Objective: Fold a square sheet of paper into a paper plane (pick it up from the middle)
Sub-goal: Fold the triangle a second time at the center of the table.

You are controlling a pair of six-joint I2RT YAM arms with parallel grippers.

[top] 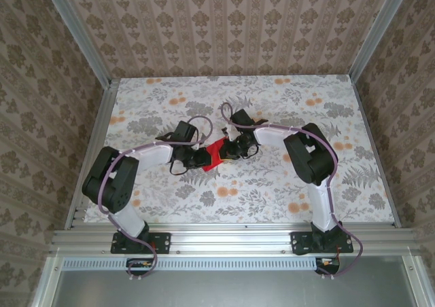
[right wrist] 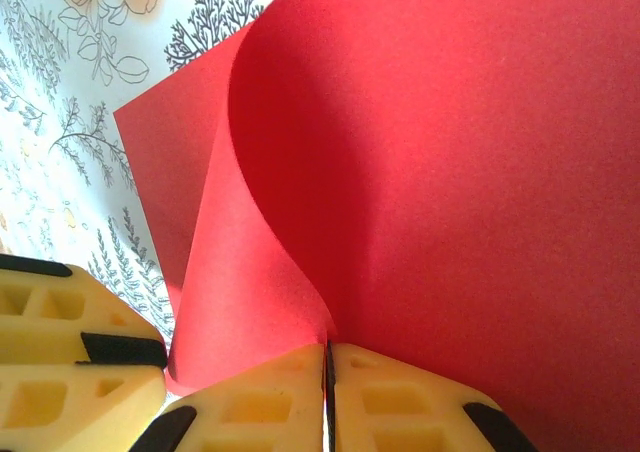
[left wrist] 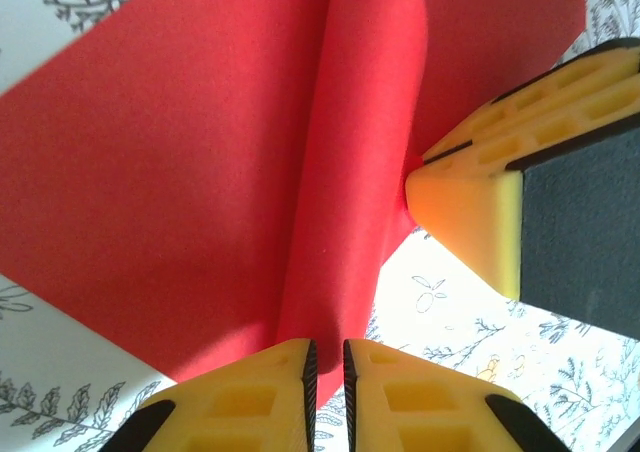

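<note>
Your sheet (top: pixel 216 151) sits at the middle of the counter (top: pixel 285 185); left end effector (top: pixel 201 159) touches its left side, right end effector (top: pixel 231 150) its right.

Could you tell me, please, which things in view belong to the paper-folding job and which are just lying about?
Belonging to the job:
- red square sheet of paper, curled upward
- left pincer and right pincer, the right one pinching it

Not part of the job (fixtures, not loose items):
- floral tabletop
- patterned walls
- metal frame
</note>
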